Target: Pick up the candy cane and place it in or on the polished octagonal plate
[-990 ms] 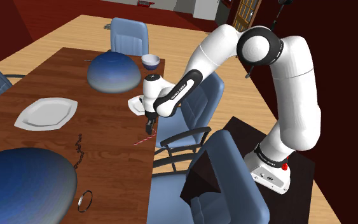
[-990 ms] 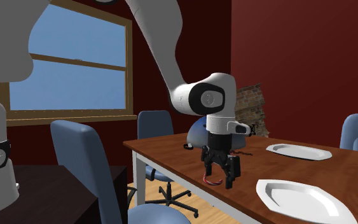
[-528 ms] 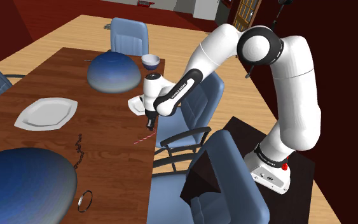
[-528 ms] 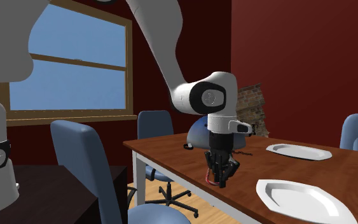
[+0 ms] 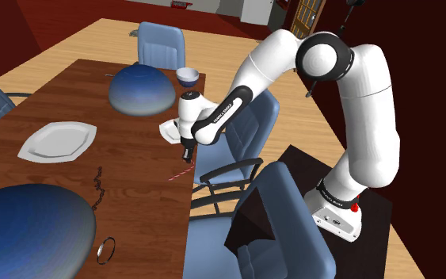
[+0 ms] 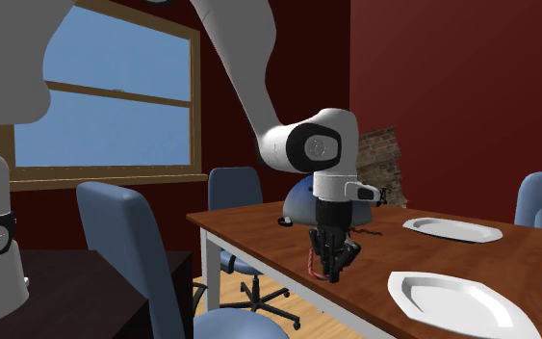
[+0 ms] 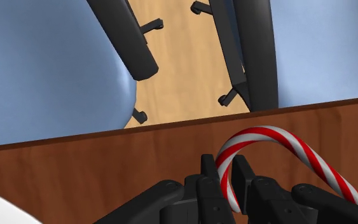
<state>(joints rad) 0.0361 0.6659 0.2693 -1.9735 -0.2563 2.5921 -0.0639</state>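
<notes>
From where I stand, the gripper (image 5: 186, 155) is down at the near edge of the table (image 5: 59, 89). Its black fingers (image 7: 210, 186) are pinched together on the candy cane (image 7: 268, 136), on the short free end of the crook. Whether the cane rests on the wood or sits a hair above it, I cannot tell.

In the shoulder view its long axis runs roughly from eight o'clock to two o'clock. The crook is at the two o'clock end, under the gripper and hard by the table edge, and the straight tail points inward at eight o'clock. In the wrist view the crook arcs out past the fingertips toward the edge, then curls back alongside the gripper.

My worry is the grip. It sits at one end of a thin, round stick, so most of the length hangs off to one side. I'd expect the tail to sag or swivel between the pads once it is raised. If it slips here it could go over the edge to the floor (image 7: 177, 83) among the blue chairs (image 5: 286, 208).

The octagonal plate (image 5: 57, 141) lies well apart at nine o'clock from the gripper. A small plate (image 5: 168, 131) sits just beside it at eleven o'clock, so a low, drooping tail could also clip that or drag on the wood
</notes>
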